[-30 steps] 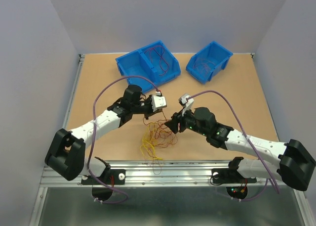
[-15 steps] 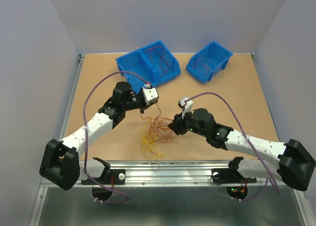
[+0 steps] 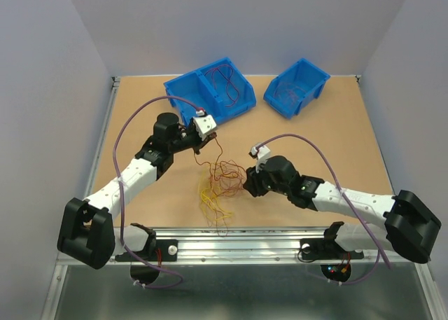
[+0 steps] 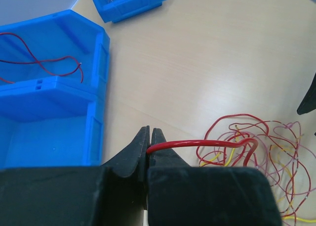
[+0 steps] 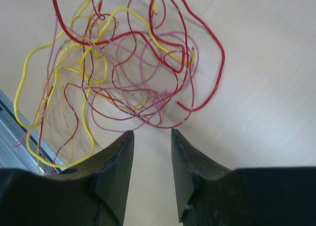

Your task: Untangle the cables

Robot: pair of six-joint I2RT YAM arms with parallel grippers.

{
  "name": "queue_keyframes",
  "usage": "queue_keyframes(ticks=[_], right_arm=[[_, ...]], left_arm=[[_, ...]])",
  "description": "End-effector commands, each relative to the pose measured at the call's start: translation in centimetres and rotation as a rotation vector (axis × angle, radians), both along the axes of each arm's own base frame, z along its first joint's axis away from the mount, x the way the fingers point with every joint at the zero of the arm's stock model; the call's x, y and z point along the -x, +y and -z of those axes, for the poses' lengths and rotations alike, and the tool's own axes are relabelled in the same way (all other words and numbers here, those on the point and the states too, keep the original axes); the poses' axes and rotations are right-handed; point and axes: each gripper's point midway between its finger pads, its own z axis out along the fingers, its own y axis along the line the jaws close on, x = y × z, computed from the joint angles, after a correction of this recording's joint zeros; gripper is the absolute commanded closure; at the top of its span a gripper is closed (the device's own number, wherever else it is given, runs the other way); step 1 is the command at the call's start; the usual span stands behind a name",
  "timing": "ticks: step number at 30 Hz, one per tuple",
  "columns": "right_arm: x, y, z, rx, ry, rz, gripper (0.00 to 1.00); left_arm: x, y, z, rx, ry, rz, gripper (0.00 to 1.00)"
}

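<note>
A loose tangle of red, yellow and pink cables [image 3: 220,183] lies on the table near the front edge; it also shows in the right wrist view [image 5: 123,67] and the left wrist view [image 4: 256,147]. My left gripper [image 3: 205,136] is shut on a red cable [image 4: 197,144] that runs from its fingertips back to the tangle. In the top view the left gripper [image 4: 149,133] pinches the strand partway along. My right gripper [image 5: 152,133] is open and empty, just right of the tangle, its tips close to the nearest loops; in the top view the right gripper [image 3: 248,181] sits at the tangle's edge.
A large blue bin [image 3: 183,92] with two compartments stands at the back, with thin red cables [image 4: 44,58] in the far one. A smaller blue bin [image 3: 309,73] at the back right also holds cables. The table's metal rail [image 3: 231,236] runs close below the tangle.
My left gripper has moved back and left toward the large bin with the red cable, drawing the strand out of the tangle. My right gripper has shifted slightly nearer the tangle.
</note>
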Motion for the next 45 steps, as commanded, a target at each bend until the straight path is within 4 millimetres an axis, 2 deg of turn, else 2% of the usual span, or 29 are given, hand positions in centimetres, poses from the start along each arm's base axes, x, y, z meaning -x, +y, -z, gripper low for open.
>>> queue_keyframes(ticks=[1,4,14,18,25,28,29,31,32,34,37,39,41,42,45], right_arm=[[-0.3,1.2,-0.9,-0.01,-0.015,-0.019,0.58],[-0.6,1.4,-0.7,0.001,-0.014,-0.019,0.58],[-2.4,2.3,-2.6,-0.043,-0.08,0.026,0.49],[-2.8,2.8,-3.0,-0.058,-0.092,0.029,0.49],[-3.7,3.3,-2.4,-0.043,-0.089,0.047,0.54],[-4.0,3.5,-2.6,-0.045,-0.096,0.055,0.62],[-4.2,3.6,-2.8,-0.05,-0.102,0.059,0.7],[-4.4,3.6,-3.1,-0.058,-0.11,0.071,0.79],[-4.5,3.5,-3.4,-0.064,-0.117,0.079,0.9],[-4.9,3.2,-4.0,-0.078,-0.137,0.106,0.97],[-5.1,2.5,-6.5,-0.14,-0.199,0.14,0.99],[-4.6,2.3,-9.8,-0.239,-0.26,0.129,1.0],[-3.8,2.2,-11.8,-0.299,-0.297,0.097,0.99],[-2.9,2.0,-14.3,-0.361,-0.333,0.064,0.99],[-1.5,1.9,-18.5,-0.439,-0.386,-0.002,0.99]], left_arm=[[-0.6,-0.2,-2.0,0.044,-0.047,-0.004,1.0],[-0.6,-0.2,-2.0,0.045,-0.047,0.001,1.0],[-0.4,-0.3,-1.9,0.045,-0.043,0.015,1.0],[-0.3,-0.3,-2.0,0.046,-0.044,0.018,1.0],[-0.3,-0.3,-2.0,0.045,-0.044,0.021,1.0],[-0.3,-0.3,-1.8,0.043,-0.043,0.023,1.0],[-0.2,-0.3,-1.8,0.042,-0.041,0.023,1.0],[-0.3,-0.3,-1.8,0.042,-0.04,0.023,1.0],[-0.3,-0.3,-1.8,0.041,-0.041,0.023,1.0],[-0.3,-0.3,-1.7,0.04,-0.041,0.024,1.0],[-0.2,-0.2,-1.7,0.035,-0.047,0.024,1.0],[-0.1,-0.2,-2.0,0.038,-0.054,0.024,1.0],[0.0,-0.2,-2.0,0.039,-0.057,0.026,0.99],[0.1,-0.2,-2.0,0.041,-0.057,0.028,0.98],[0.1,-0.2,-2.0,0.039,-0.061,0.036,0.93]])
